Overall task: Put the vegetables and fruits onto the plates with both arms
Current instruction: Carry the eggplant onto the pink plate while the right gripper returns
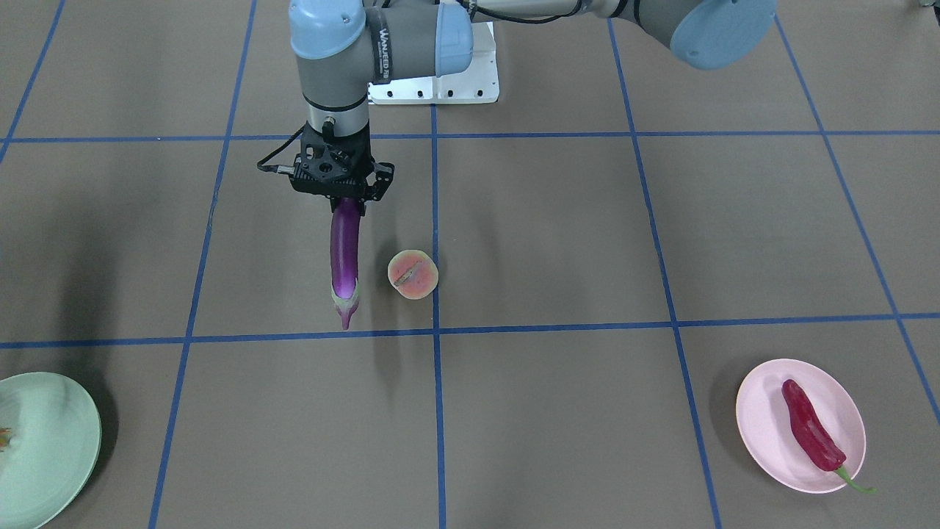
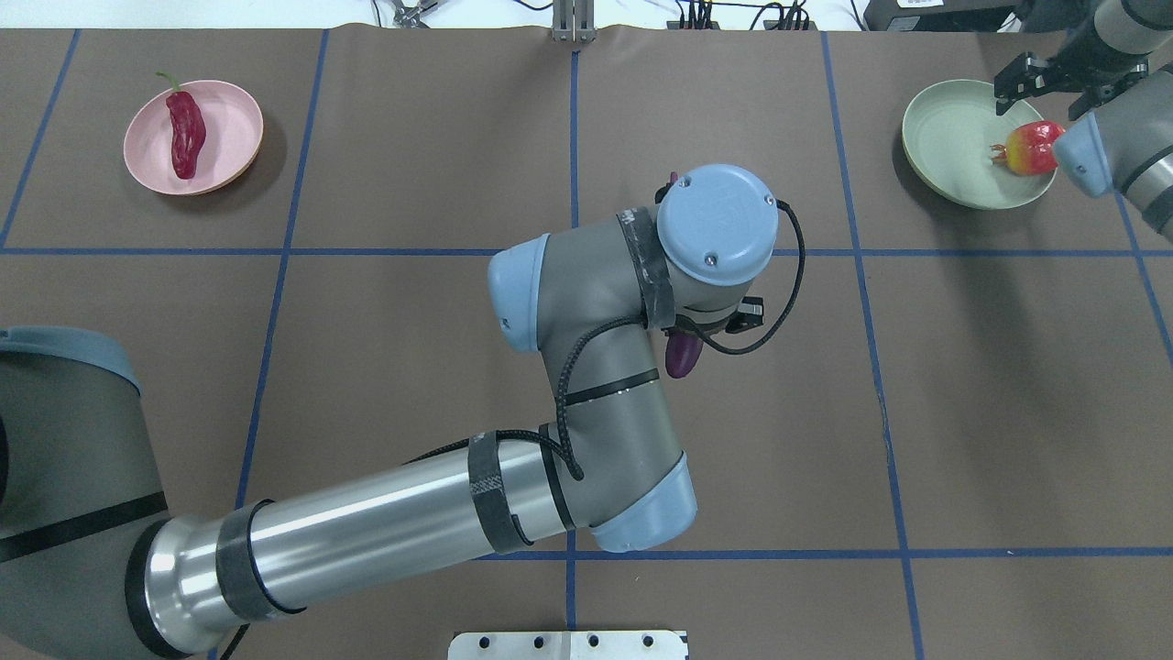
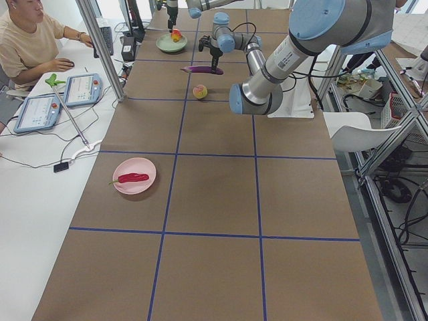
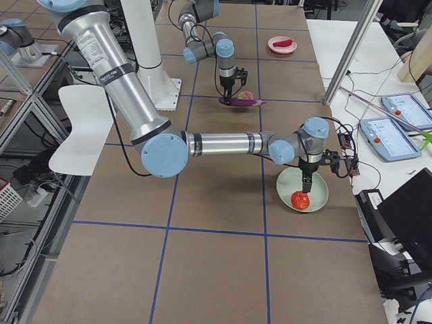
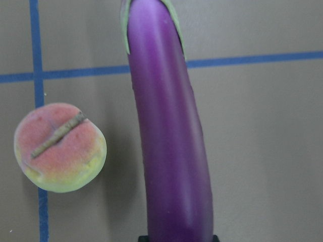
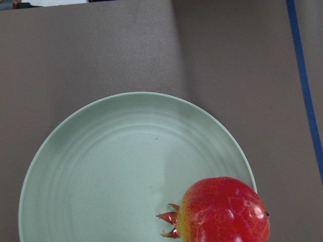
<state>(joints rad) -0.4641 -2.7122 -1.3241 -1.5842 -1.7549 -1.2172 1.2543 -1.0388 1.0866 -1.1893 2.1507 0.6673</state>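
The left gripper (image 1: 348,203) has its black fingers clamped on the blunt end of the long, glossy purple eggplant (image 1: 344,257), held lengthwise over the matte brown table (image 1: 558,235) with its pale tip pointing away from the robot. The round, fuzzy peach lies just beside it, stem up. The wrinkled red chili (image 1: 810,426) rests on the shallow pink plate (image 1: 756,411). The right gripper (image 4: 308,181) hangs over the smooth pomegranate (image 6: 224,212) – which sits near the green plate's (image 6: 101,176) rim – and its fingers are spread wide.
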